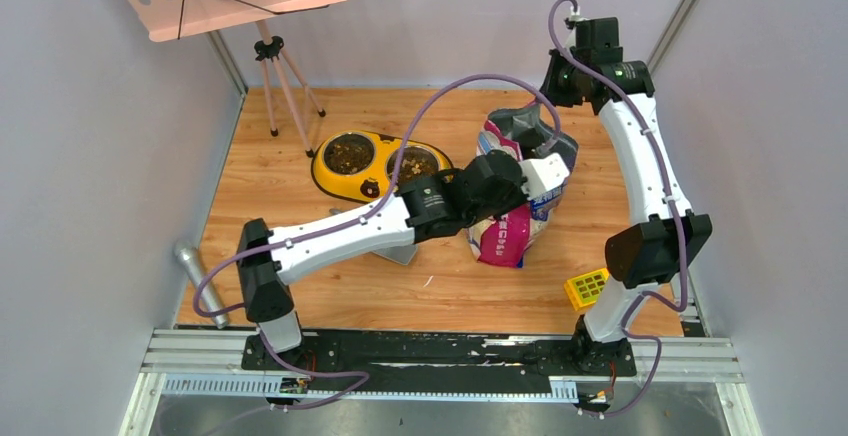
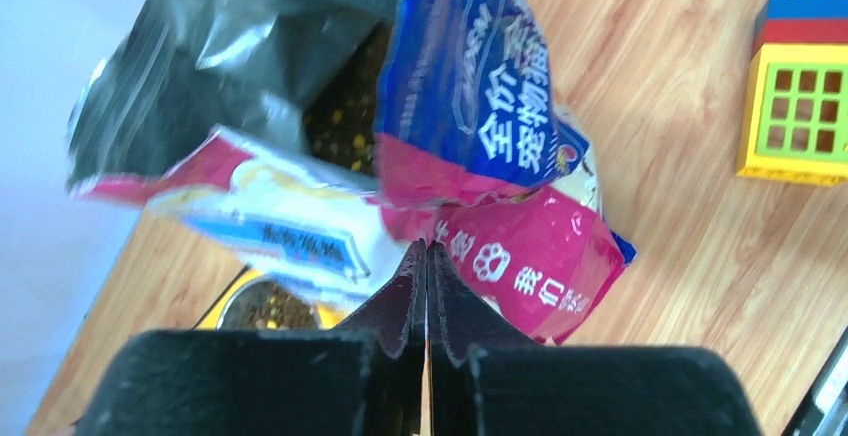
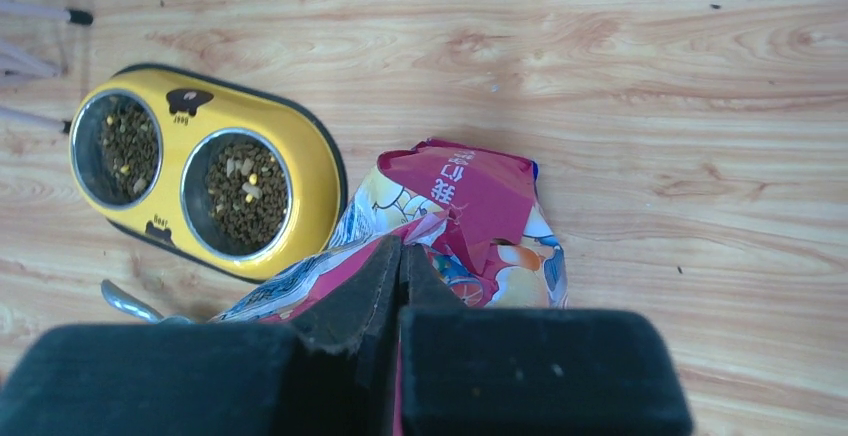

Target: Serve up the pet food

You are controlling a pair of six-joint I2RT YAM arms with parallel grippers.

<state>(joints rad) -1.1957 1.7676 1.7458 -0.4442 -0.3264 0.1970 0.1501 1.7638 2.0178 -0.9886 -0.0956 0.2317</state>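
Note:
The glossy pink-and-blue cat food bag point(image 1: 508, 233) stands mid-table, its top open. Dark kibble point(image 2: 345, 126) shows inside its mouth in the left wrist view. My left gripper point(image 1: 550, 178) is shut on a pink fold of the bag point(image 2: 520, 256), its tips point(image 2: 428, 248) pinching the edge. My right gripper point(image 1: 547, 116) is shut on the bag's top edge from behind; in the right wrist view point(image 3: 402, 246) pink bag film point(image 3: 470, 196) sits between the fingers. The yellow double-bowl feeder point(image 1: 330, 171) lies left of the bag, with kibble in both bowls point(image 3: 245, 191).
A grey metal scoop point(image 3: 125, 301) lies by the feeder, mostly under my left arm. A yellow-green toy block point(image 1: 587, 288) sits front right. A grey cylinder point(image 1: 190, 256) lies at the left table edge. A tripod stand point(image 1: 275, 76) stands at the back left.

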